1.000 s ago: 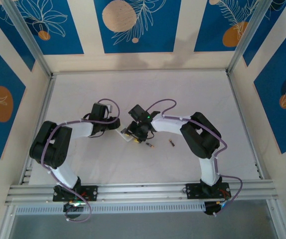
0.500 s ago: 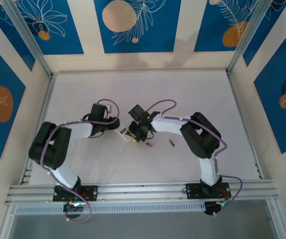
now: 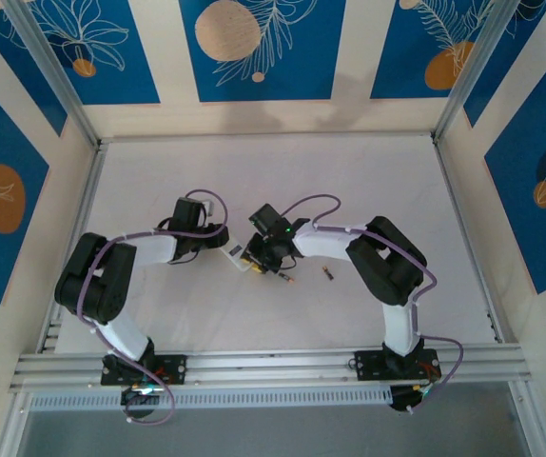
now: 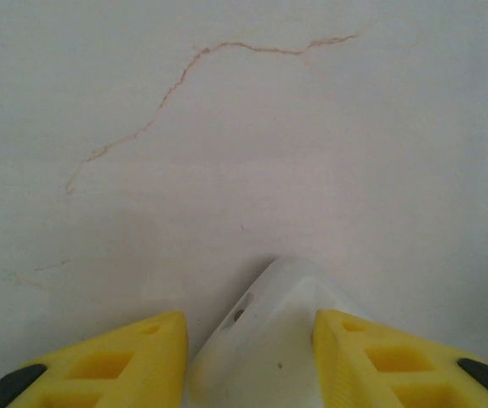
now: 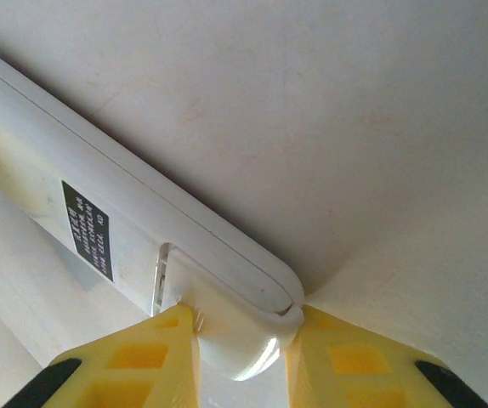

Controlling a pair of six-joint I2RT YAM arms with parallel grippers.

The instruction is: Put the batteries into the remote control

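Left gripper (image 4: 248, 344) — clamped on a corner of the flat white plastic remote control (image 3: 238, 257), mid-tabletop (image 3: 368, 190).
Right gripper (image 5: 240, 361) — pinching its rounded end, likely the cover; pull straight, brace the body.
Small dark gold-tipped cylindrical batteries (image 3: 285, 278) lie loose just right.

I have the remote control (image 3: 238, 256) pinched at both ends, batteries (image 3: 285, 278) lying loose.
White slab, dark label: one end in my right end effector (image 5: 240, 361), a corner in my left end effector (image 4: 248, 361); one battery just beside the right one, the other (image 3: 328, 275) farther right.
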